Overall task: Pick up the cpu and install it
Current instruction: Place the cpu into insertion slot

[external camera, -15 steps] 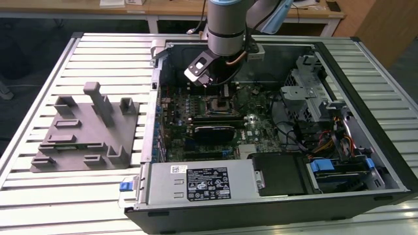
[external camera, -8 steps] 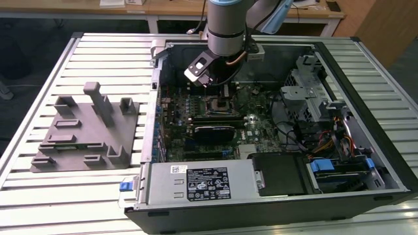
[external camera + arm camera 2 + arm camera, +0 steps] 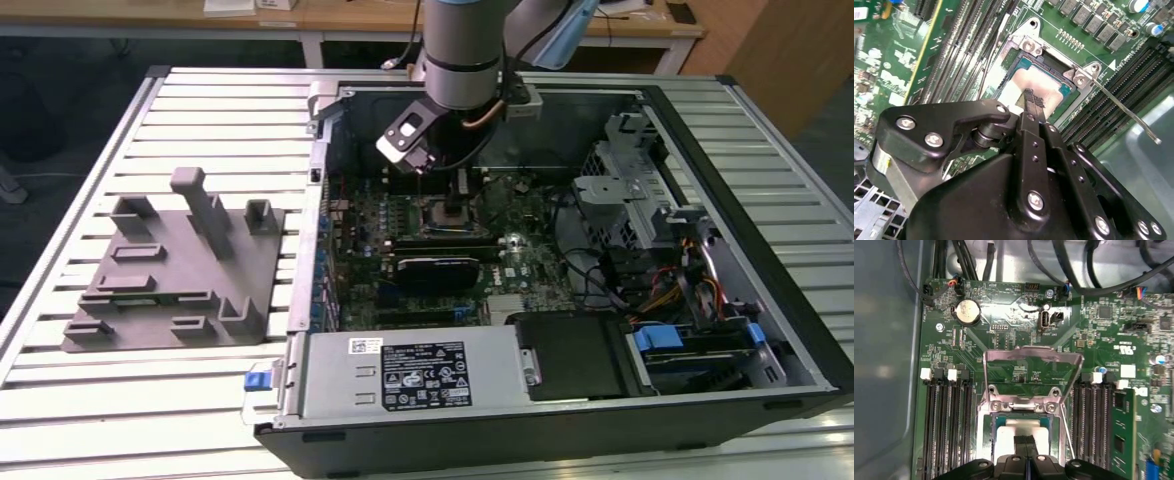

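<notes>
**Exterior view, from its left to its right.** A grey plastic fixture with upright posts is set on the slatted metal table. Beside it an open computer case is laid on its side. The power supply is seated along the case's near edge. The robot arm is lowered into the case, with the gripper over the middle of the motherboard. A drive cage is noted at the far right.

**First wrist view.** A coin cell battery and empty memory slots are recorded. The socket's load plate is swung open. A fitted memory module is noted.

**Second wrist view.** The socket's wire lever is seen released, angled away from the socket.

**The cpu**. In both wrist views it is seen lying flat in the open socket.

**Gripper**. The fingers are drawn together with no gap, the tips placed over the cpu's metal top plate. Whether they touch it cannot be told.
</notes>
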Robot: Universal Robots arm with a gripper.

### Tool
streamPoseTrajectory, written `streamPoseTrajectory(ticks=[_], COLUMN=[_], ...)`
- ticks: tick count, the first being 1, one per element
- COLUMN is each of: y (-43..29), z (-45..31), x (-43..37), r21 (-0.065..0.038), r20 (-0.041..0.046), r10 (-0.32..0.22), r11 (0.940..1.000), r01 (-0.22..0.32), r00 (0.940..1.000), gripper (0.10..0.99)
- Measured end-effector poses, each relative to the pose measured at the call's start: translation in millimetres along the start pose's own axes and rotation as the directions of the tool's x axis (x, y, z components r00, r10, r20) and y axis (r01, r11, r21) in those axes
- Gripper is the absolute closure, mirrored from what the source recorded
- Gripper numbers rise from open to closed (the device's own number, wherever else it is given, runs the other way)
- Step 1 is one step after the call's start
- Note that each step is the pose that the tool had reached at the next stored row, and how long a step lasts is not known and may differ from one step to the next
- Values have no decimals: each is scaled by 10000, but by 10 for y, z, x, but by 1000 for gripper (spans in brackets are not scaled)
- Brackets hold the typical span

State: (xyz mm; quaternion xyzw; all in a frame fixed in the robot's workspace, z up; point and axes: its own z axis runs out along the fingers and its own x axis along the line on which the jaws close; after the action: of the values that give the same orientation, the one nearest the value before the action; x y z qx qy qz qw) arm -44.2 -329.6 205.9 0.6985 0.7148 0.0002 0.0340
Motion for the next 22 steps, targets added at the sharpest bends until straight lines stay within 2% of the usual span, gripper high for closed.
streamPoseTrajectory(ticks=[15,19,22], y=[23,27,27], z=[-479,-563,-571], x=[-24,-28,-28], r21=[-78,-91,-92], r20=[7,13,15], r10=[65,163,248], r11=[9999,9998,9997], r01=[-65,-163,-248], r00=[10000,9999,9997], gripper=[980,980,980])
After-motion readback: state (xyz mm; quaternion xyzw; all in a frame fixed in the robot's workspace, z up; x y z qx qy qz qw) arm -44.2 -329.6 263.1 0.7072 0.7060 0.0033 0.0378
